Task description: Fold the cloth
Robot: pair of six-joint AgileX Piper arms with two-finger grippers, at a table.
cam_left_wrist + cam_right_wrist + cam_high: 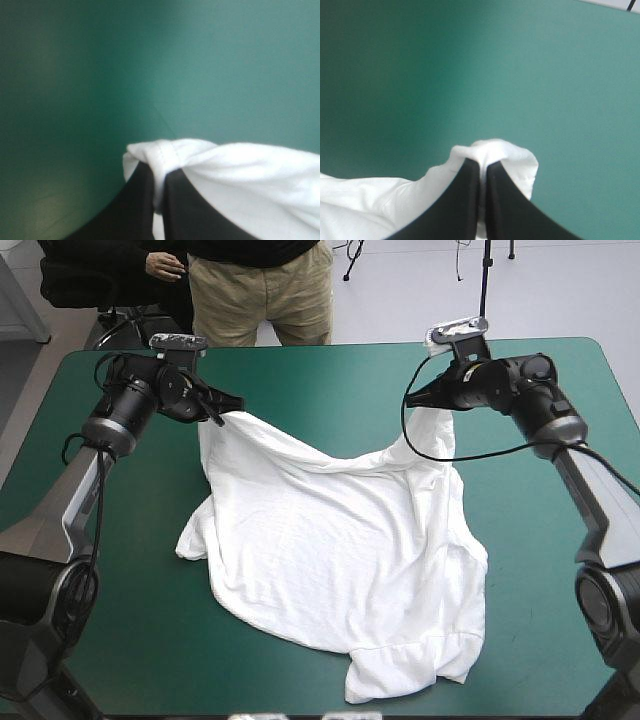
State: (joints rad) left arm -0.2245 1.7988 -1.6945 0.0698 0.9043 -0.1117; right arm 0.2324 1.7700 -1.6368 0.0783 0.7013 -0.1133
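Observation:
The white T-shirt (340,550) hangs from two raised corners and trails down onto the teal-green table (330,370), its lower part crumpled near the front edge. My left gripper (228,405) is shut on the T-shirt's far left corner, held above the table. My right gripper (425,395) is shut on the far right corner at about the same height. In the left wrist view a hemmed fold of T-shirt (200,155) wraps over my left gripper (159,172). In the right wrist view a bunch of T-shirt (495,150) sits over my right gripper (483,165).
A person stands just beyond the table's far edge (260,290), not over the top. Bare teal-green cover lies on both sides of the shirt and along the far edge between the arms.

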